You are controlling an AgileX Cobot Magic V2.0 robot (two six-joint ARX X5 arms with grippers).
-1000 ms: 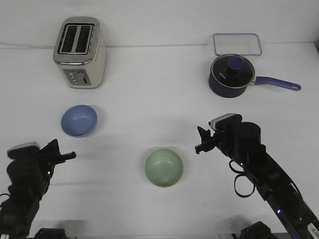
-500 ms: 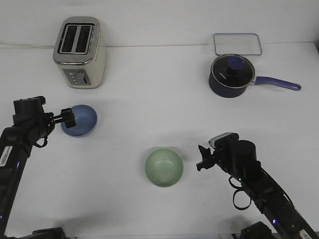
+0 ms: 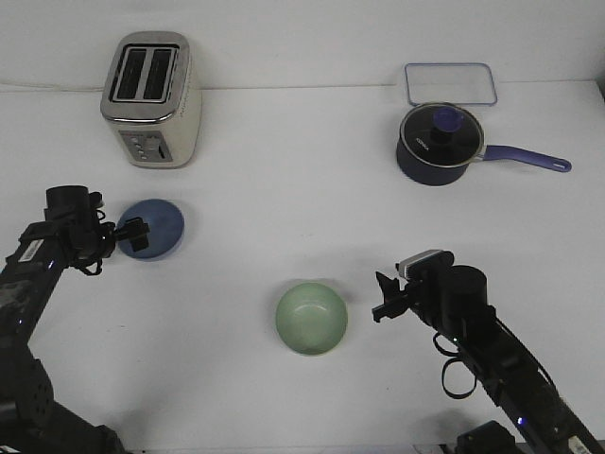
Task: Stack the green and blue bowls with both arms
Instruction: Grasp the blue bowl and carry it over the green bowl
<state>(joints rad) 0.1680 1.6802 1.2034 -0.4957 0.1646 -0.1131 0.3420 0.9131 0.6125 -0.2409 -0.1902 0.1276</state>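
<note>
The periwinkle blue bowl [image 3: 159, 227] sits at the left of the table, in front of the toaster. My left gripper [image 3: 133, 235] is at the bowl's left rim, its fingers apart over the rim's edge. Whether it touches the rim is unclear. The sage green bowl [image 3: 311, 319] sits upright near the front centre. My right gripper [image 3: 383, 297] is open and empty, a short way right of the green bowl and pointing at it without touching it.
A cream and silver toaster [image 3: 151, 99] stands at the back left. A dark navy saucepan [image 3: 437, 144] with a purple handle [image 3: 527, 157] sits at the back right, with a clear flat lid [image 3: 451, 83] behind it.
My left arm swung up from the front left to the blue bowl's left rim and then settled lower on it. My right gripper moved lower, level with the green bowl.
</note>
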